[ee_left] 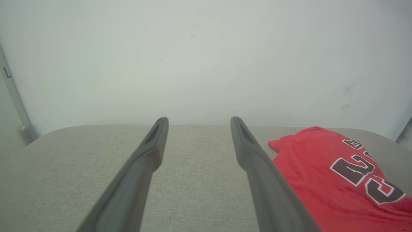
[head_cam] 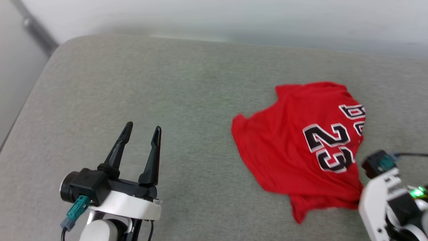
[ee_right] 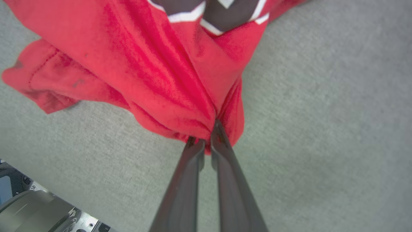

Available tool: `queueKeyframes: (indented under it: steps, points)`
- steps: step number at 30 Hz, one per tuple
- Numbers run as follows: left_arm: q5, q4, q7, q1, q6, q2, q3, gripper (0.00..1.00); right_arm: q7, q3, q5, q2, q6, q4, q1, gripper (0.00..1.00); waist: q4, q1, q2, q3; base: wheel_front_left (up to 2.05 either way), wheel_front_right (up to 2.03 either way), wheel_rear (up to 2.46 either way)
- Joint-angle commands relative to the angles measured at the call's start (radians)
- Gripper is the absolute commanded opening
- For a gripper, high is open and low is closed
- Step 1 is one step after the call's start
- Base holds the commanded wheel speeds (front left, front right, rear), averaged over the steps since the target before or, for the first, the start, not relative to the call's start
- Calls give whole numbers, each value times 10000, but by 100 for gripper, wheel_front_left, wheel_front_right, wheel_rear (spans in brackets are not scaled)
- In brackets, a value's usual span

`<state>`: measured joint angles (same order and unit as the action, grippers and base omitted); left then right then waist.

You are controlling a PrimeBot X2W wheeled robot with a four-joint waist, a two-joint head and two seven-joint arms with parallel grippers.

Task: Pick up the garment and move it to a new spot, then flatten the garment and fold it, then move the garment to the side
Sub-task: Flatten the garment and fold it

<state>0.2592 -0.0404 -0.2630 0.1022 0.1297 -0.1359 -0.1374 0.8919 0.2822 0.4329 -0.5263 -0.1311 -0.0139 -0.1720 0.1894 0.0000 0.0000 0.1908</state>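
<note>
On the right part of the grey fabric-covered table (head_cam: 133,83): the garment (head_cam: 294,150), red and rumpled, spread loosely rather than flat. Carries a large black 23 outlined in white, sideways in the head view, with part of some black, white-edged lettering just past it at the far right edge. Ends in 1 red corner at the far side and 1 narrow flap at the near side. Gathered into tight folds at the near right edge, all running to a single pinch.

At that pinch: the right gripper (ee_right: 206,133), its 2 dark fingers (ee_right: 225,180) pressed almost together on a bunch of red cloth, with a sliver of red between the tips. Seen from the right wrist, the garment (ee_right: 161,64) fans out from the tips over the grey surface. In the head view, the pale right forearm (head_cam: 378,204) at the lower right corner, touching the garment's near edge.

At the near left, well apart from the garment: the left gripper (head_cam: 143,127), fingers spread wide, holding nothing, pointing toward the far side. From the left wrist, the same gripper (ee_left: 198,120) above bare grey fabric, the garment (ee_left: 322,180) to its right, a pale wall (ee_left: 206,58) beyond.
</note>
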Motion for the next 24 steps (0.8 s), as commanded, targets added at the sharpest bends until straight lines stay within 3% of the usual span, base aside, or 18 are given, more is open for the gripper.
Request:
queueKeyframes:
  steps: [1, 6, 11, 12, 14, 19, 24]
  points:
    - [-7, -16, -25, -116, 2, -56, 28, 100, 98, -401, -86, 70, 7, -236, 520, 0, -430, 0, 0, -242, 0, 0, 0]
    - [-23, -4, -25, -127, 2, -122, -13, 100, 44, -1306, -263, 364, 7, -763, 1910, 0, -853, 0, 0, -296, 0, 0, 0]
    - [22, 91, -26, -75, 2, -180, -109, 100, -436, -1133, -360, 717, 5, -709, 2676, 0, -1077, 0, 0, -335, 0, 0, 0]
    - [33, 108, -25, -59, 2, -182, -137, 100, -649, -1075, -343, 791, 5, -708, 2712, 4, -1111, 0, 0, -339, 0, 0, 0]
    - [51, 150, -25, -41, 2, -200, -182, 100, -1107, -1001, -372, 914, 5, -651, 2643, 100, -1176, 0, 0, -367, 0, 0, 0]
    - [109, 216, -25, -167, 2, -222, -161, 100, -2972, -1112, -17, 1336, 7, -870, 1950, 100, -1418, 0, 0, -605, 0, 0, 0]
    - [206, 159, -25, -256, 2, -277, -147, 100, -5054, -1906, 202, 2010, 5, -1611, 1511, 100, -1687, 0, 0, -630, 0, 0, 0]
